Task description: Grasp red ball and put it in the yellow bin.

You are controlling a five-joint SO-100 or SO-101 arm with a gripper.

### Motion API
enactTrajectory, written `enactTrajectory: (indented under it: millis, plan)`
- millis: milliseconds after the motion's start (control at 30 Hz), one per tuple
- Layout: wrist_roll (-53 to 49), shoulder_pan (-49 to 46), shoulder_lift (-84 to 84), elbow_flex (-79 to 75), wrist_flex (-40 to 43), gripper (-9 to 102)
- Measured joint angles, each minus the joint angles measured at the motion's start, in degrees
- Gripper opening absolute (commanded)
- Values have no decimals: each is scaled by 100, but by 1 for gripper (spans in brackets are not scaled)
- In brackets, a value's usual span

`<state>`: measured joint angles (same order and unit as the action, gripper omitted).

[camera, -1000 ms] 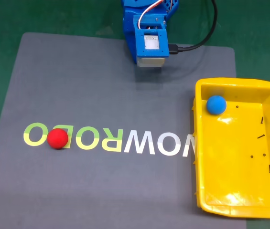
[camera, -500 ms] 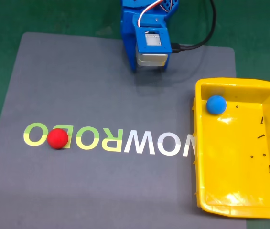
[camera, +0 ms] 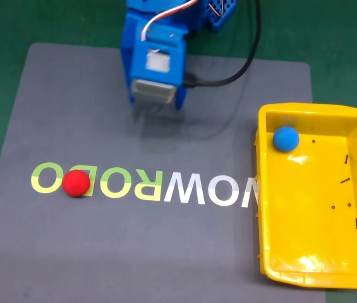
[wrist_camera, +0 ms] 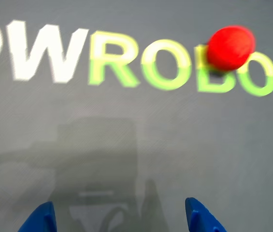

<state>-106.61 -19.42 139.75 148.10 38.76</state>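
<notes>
The red ball (camera: 76,183) sits on the grey mat (camera: 102,252) near its left edge, right on the green lettering (camera: 96,182) — nothing touching it. Gripper (wrist_camera: 122,220) is spread wide, gripping nothing, hovering over the mat's far edge. Yellow bin (camera: 317,278) on the right edge holds a blue ball (camera: 285,138) in its far corner.

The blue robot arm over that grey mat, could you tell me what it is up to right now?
The arm hangs above the back of the grey mat with nothing in its claw, whose two blue tips stand apart in the wrist view. The red ball lies on the mat's lettering, untouched. The yellow bin sits at the right in the fixed view with a blue ball inside.
</notes>
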Motion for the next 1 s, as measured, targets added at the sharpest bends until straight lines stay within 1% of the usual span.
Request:
enactTrajectory:
  millis: [233,467,700,1000]
  plan:
    - [237,-264,-2180,-1591,-554,30]
    - [308,-527,-3841,-3006,-729,30]
    - [299,-773,-4913,-3876,-756,30]
    - [290,-888,-5818,-4790,-756,30]
